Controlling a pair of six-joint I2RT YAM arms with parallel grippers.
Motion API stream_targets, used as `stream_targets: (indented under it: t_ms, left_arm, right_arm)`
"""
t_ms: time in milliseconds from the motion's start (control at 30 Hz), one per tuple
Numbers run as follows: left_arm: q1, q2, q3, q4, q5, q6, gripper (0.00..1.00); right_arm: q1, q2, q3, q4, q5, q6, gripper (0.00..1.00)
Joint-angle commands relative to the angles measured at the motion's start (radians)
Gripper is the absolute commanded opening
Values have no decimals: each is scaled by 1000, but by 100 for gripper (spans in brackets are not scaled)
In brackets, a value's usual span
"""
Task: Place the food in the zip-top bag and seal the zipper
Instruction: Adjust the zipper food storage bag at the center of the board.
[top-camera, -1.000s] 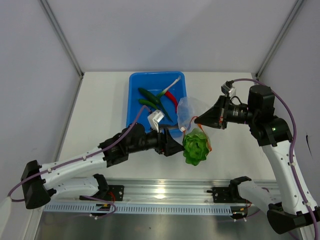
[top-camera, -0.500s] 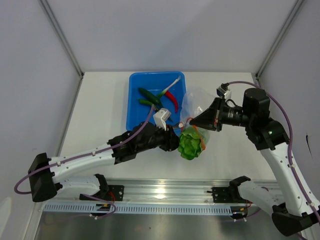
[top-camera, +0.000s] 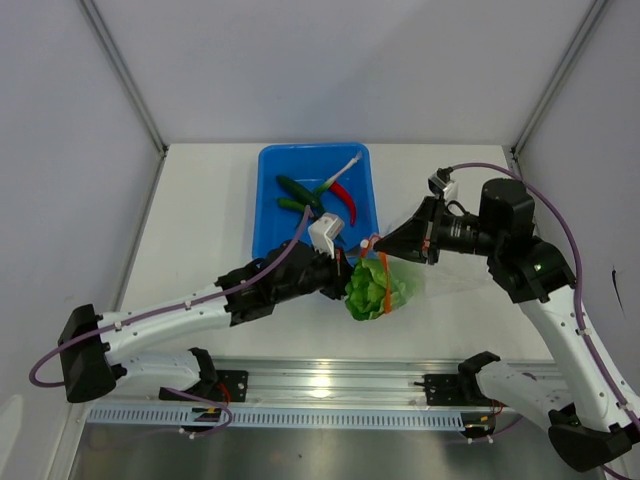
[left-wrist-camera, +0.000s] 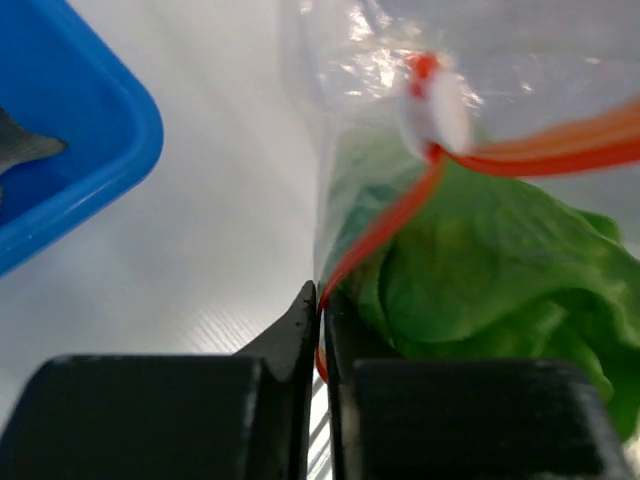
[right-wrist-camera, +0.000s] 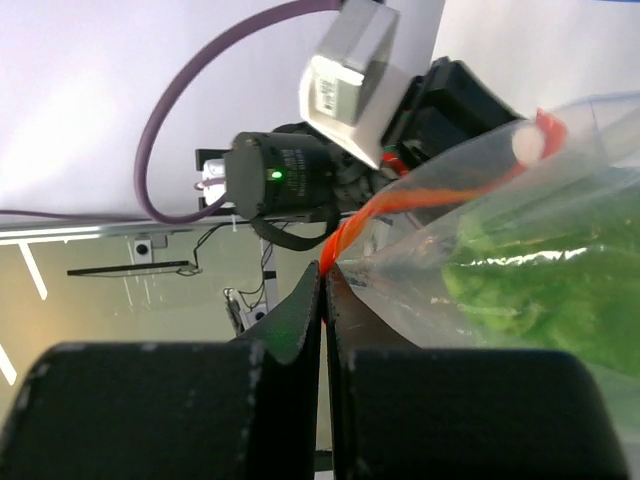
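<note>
change: left claw was spread wide, has now closed; cabbage slid left | left claw: pressed together, pinching the zipper | right claw: pressed together, pinching the other end of the zipper | cabbage: inside the zip-top bag, by the blue bin | pods, chili: in bin

High rear overview down onto the table; two wrist views close up, sharing the cabbage.

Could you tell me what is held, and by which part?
The left gripper and right gripper both pinch the crinkly clear plastic bag by its orange-red zipper strip.
</note>
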Motion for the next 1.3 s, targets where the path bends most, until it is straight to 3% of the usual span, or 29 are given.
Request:
stream_targets:
  t_ms: [0, 133, 267, 433, 633, 800, 867, 967, 1033, 1167, 1267]
  left_arm:
    - [-5, -13, 94, -2, 71, 35, 3]
    - [-5, -40, 158, -71, 131, 77, 1]
    - [4, -71, 229, -177, 179, 98, 0]
    - [110, -1, 350, -274, 517, 43, 1]
    - [118, 7, 344, -271, 489, 63, 1]
    - [153, 218, 321, -321, 565, 98, 1]
    - [148, 207, 318, -305, 578, 86, 1]
    - [127, 112, 341, -291, 556, 86, 1]
    - [118, 92, 422, -323, 550, 94, 1]
    - [115, 150, 428, -302, 572, 94, 1]
    - [124, 304, 411, -306, 580, 100, 1]
  right_arm:
    - [8, -3, 29, -38, 32, -75, 0]
    - [5, 19, 75, -225, 142, -225, 0]
    - [4, 39, 113, -408, 381, -356, 0]
    - [8, 45, 141, -592, 589, -457, 0]
    - [8, 34, 195, -664, 670, -487, 0]
    - [1, 23, 110, -679, 756, -516, 0]
    - [-5, 28, 174, -746, 782, -531, 0]
    - [-6, 62, 404, -868, 854, -545, 0]
    - [-7, 88, 504, -903, 856, -553, 0]
    - [-9, 40, 325, -793, 816, -544, 0]
    - [-28, 3, 92, -687, 775, -544, 0]
